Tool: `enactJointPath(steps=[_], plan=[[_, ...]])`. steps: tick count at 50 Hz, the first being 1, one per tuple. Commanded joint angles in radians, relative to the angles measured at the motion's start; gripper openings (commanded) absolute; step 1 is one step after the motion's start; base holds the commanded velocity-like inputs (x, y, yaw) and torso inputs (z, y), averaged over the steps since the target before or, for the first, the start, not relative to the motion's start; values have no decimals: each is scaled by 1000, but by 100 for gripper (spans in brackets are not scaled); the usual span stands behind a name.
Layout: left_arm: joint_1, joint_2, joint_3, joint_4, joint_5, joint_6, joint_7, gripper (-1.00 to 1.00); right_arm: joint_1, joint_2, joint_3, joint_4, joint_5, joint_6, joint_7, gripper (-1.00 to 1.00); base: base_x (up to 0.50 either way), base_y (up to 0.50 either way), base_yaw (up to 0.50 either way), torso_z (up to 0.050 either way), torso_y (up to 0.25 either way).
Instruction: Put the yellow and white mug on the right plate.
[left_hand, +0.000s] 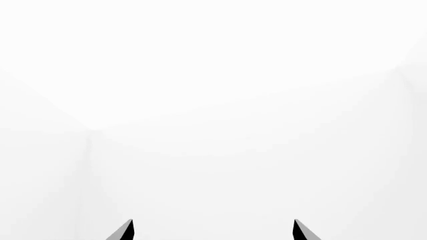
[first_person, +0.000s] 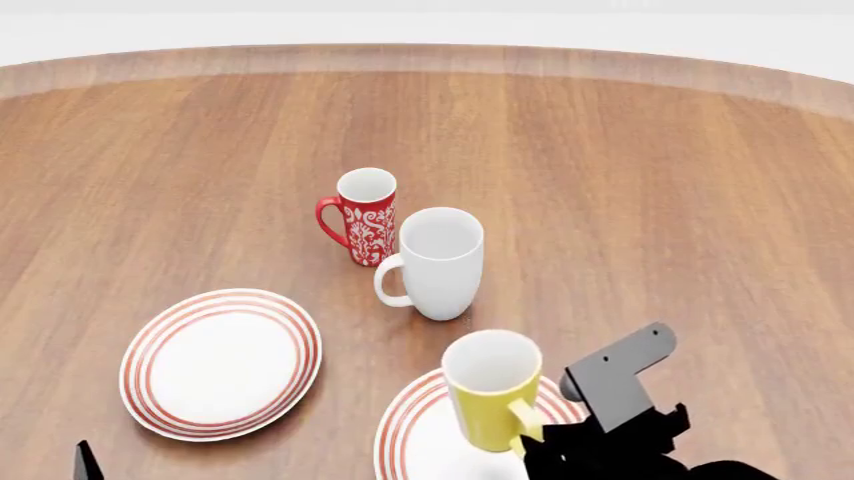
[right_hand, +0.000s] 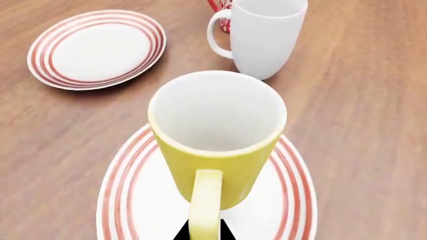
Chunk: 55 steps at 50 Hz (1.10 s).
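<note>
The yellow and white mug (first_person: 491, 395) (right_hand: 217, 145) stands upright over the right plate (first_person: 404, 440) (right_hand: 130, 200), a white plate with thin red rings. Whether its base touches the plate I cannot tell. My right gripper (first_person: 541, 440) (right_hand: 203, 233) is shut on the mug's yellow loop handle, a dark fingertip showing on each side of it. My left gripper (left_hand: 213, 230) is open with nothing between its fingers, and faces a blank white surface. Only a dark sliver of the left arm (first_person: 87, 462) shows at the bottom left of the head view.
A second red-ringed plate (first_person: 220, 362) (right_hand: 97, 48) lies to the left on the round wooden table (first_person: 641, 180). A taller white mug (first_person: 438, 262) (right_hand: 267, 35) stands just behind the right plate. A slim red patterned mug (first_person: 363, 215) is behind it.
</note>
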Motion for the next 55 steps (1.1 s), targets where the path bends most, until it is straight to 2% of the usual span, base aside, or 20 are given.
enactJointPath(steps=[1,55], plan=[[-2,18,-24,1,8,5,20,100,2,-42,33,37,-36,-15,-33,-100,0,0,0,0,0],[-4,3,-2,0,8,-2,8,100,-27,-81,33,105,-52,-19,-40,-100,0,0,0,0,0]])
